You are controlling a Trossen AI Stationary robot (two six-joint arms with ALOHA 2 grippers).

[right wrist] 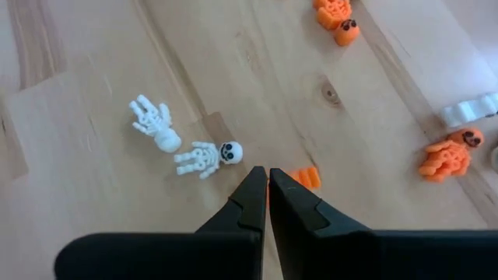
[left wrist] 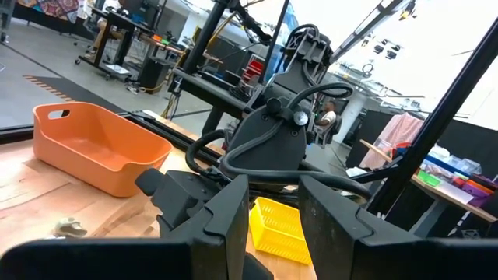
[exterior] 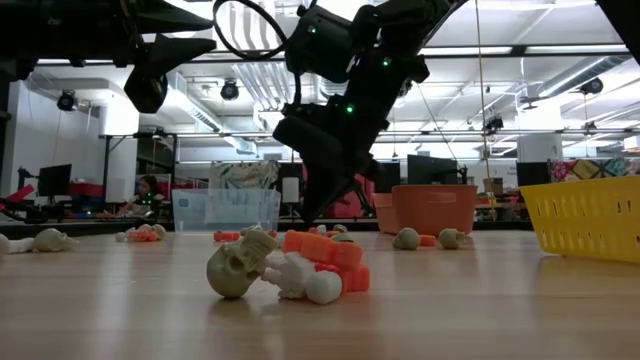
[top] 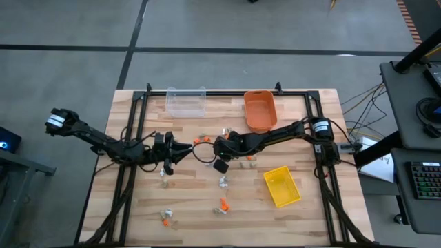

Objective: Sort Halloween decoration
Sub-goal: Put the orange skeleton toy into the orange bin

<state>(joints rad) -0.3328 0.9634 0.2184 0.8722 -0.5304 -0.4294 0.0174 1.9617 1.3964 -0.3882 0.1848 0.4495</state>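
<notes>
the right gripper (right wrist: 267, 180) hangs over the middle of the wooden counter (top: 310, 213), tips pointed down, its fingers (right wrist: 247, 204) pressed together with nothing between them. in the right wrist view a small orange piece (right wrist: 306, 177) lies on the wood just beside the tips, and two white skeletons (right wrist: 208, 157) lie near each other a little farther off; more orange figures (right wrist: 449, 154) sit toward the edges of that view.

the left gripper (top: 185, 147) reaches in from the left side, level with the counter and aimed at the right arm; its fingers (left wrist: 226, 220) stand partly apart, and i cannot tell whether they hold anything.

the halloween decoration (exterior: 285, 268) is scattered loose over the counter: a cluster in the low view with a tan skull, a white skeleton and an orange piece touching one another, further bits near the centre (top: 224, 182), and others toward the front edge (top: 166, 218).

the orange bin (top: 260, 110) and the clear bin (top: 186, 101) stand at the far edge of the counter, and the yellow bin (top: 282, 186) sits to the right of centre, well apart from both grippers.
</notes>
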